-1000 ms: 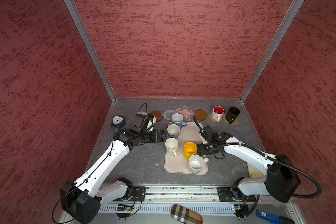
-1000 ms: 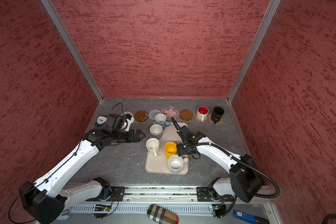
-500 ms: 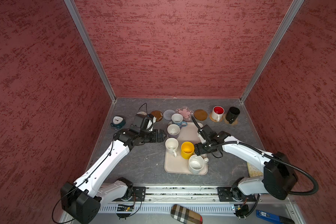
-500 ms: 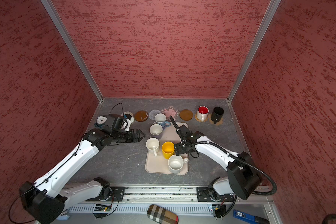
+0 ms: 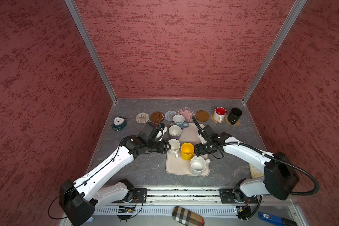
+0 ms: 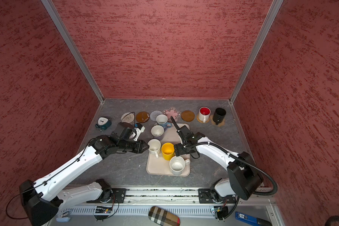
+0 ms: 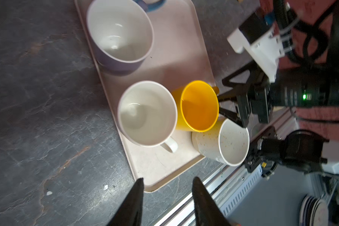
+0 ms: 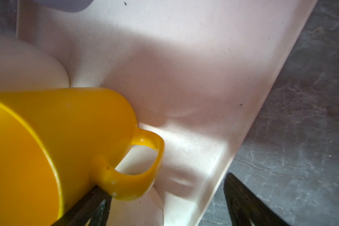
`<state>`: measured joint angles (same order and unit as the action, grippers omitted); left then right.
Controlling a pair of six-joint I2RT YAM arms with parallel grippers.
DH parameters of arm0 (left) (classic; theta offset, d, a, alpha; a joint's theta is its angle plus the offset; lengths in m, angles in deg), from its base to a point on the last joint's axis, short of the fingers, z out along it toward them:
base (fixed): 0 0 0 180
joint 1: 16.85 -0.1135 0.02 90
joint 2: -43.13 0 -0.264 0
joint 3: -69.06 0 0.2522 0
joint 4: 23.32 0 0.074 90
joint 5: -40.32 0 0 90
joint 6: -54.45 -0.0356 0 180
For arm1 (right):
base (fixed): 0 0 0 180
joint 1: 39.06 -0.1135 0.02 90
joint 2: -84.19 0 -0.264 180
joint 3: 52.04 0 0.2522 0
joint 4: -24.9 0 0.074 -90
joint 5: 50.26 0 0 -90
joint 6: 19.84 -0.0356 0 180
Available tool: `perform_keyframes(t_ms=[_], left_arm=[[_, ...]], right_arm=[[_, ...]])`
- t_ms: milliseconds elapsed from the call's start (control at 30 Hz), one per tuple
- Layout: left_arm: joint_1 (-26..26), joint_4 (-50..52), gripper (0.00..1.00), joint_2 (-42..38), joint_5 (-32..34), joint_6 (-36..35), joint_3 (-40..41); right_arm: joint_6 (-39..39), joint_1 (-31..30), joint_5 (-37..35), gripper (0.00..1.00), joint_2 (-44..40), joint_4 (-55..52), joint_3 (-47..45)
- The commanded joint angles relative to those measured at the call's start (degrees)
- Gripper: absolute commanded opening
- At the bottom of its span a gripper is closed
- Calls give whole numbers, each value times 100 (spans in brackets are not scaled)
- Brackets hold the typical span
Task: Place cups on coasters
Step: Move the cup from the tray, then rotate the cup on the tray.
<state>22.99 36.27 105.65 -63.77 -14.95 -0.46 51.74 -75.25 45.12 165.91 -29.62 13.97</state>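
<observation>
yellow cup (image 8: 67, 137), at its handle, is faced by the released right end effector (image 8: 165, 185). closure there is needed next.

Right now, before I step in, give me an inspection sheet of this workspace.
Surface: grey tabletop, beige tray.
Job's things: red-lined mug on wicker coaster, black mug on tan coaster; yellow mug, white mug, speckled white mug, lavender mug on the tray, blue-based mug at its far edge; five bare coasters.
Clutter: teal clock, plaid case, blue tool.
Hands: left hand partly open, empty, near the white mug; right hand open, yellow mug's handle between its fingers.
Cables: black hose loops off right arm.
Surroundings: red walls, front rail.
</observation>
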Motion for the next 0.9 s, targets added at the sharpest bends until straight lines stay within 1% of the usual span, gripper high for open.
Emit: perform_keyframes(t_ms=[0, 167, 267, 333, 433, 567, 867], left_arm=[[429, -278, 27, 40, 175, 100, 127], [1087, -328, 9, 484, 552, 245, 10], [1446, -358, 0, 674, 846, 349, -15], [1608, -472, 0, 803, 934, 438, 12], [1675, -686, 0, 1040, 982, 536, 0], [1687, -860, 0, 1332, 1117, 568, -153], [1643, -1105, 0, 2028, 1163, 583, -465]], right_arm=[[29, -34, 115, 89, 45, 334, 59], [25, -25, 241, 89, 38, 501, -10], [22, -17, 285, 90, 7, 579, -91], [24, -7, 333, 90, -21, 627, -158], [4, 18, 379, 90, -75, 675, -244], [-13, 63, 427, 90, -154, 738, -355], [-160, 171, 377, 89, -358, 872, -574]])
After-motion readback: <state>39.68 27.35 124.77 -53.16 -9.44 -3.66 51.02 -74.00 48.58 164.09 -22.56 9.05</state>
